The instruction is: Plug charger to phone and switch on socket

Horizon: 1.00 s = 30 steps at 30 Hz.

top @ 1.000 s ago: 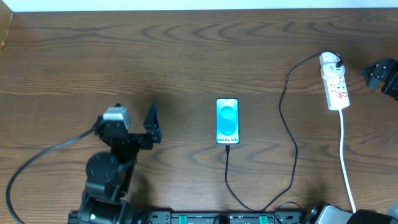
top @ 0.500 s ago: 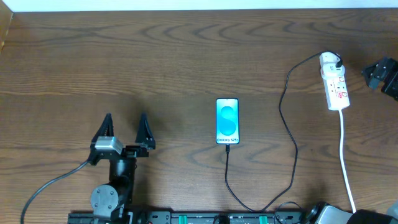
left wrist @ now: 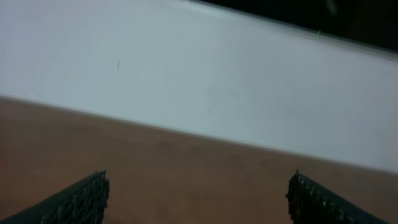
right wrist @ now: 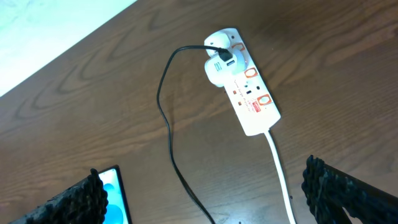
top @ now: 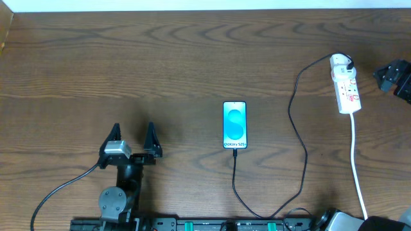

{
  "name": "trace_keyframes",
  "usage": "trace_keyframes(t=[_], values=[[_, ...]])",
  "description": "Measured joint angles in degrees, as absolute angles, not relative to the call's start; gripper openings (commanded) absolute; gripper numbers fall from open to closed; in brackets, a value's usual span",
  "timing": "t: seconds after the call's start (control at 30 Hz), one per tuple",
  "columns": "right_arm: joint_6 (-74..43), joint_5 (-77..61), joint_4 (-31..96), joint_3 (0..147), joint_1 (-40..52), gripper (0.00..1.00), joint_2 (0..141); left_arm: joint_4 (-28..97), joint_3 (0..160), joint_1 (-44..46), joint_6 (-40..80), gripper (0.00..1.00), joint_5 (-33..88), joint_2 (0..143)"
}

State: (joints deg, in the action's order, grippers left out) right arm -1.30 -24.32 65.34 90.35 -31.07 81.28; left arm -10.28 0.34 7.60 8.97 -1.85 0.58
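Observation:
The phone (top: pixel 234 124) lies screen up, bright blue, at the table's middle. The charger cable (top: pixel 297 138) runs from the phone's near edge, loops toward me, then goes up to the white adapter (top: pixel 345 63) plugged into the socket strip (top: pixel 347 90) at the far right. My left gripper (top: pixel 133 133) is open and empty, left of the phone. My right gripper (top: pixel 392 76) hovers just right of the strip. The right wrist view shows its fingers (right wrist: pixel 204 183) open, with the strip (right wrist: pixel 252 99), adapter (right wrist: pixel 217 67), cable (right wrist: pixel 165 124) and a corner of the phone (right wrist: pixel 115 190) below.
The strip's white cord (top: pixel 356 167) runs toward the table's near right edge. The left wrist view shows open fingers (left wrist: pixel 198 186) over bare brown table, with a white wall (left wrist: pixel 199 87) beyond. A mounting rail (top: pixel 225 224) lines the near edge.
My left arm has pulled back toward its base and tilted its gripper a little, still pointing away from me, fingers spread. The right arm, phone and cable have not moved.

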Motion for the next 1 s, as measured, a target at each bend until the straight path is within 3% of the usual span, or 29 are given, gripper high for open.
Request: trace_keyframes(t=[0.3, 1.0], values=[[-1.30, -24.34, 65.34, 90.37, -31.07, 0.99, 81.28, 0.58, 0.60, 7.60, 8.97, 0.91, -1.48, 0.58], [-1.30, -24.34, 65.34, 90.37, -31.05, 0.99, 81.28, 1.48, 0.99, 7.60, 8.97, 0.91, -0.30, 0.58]])
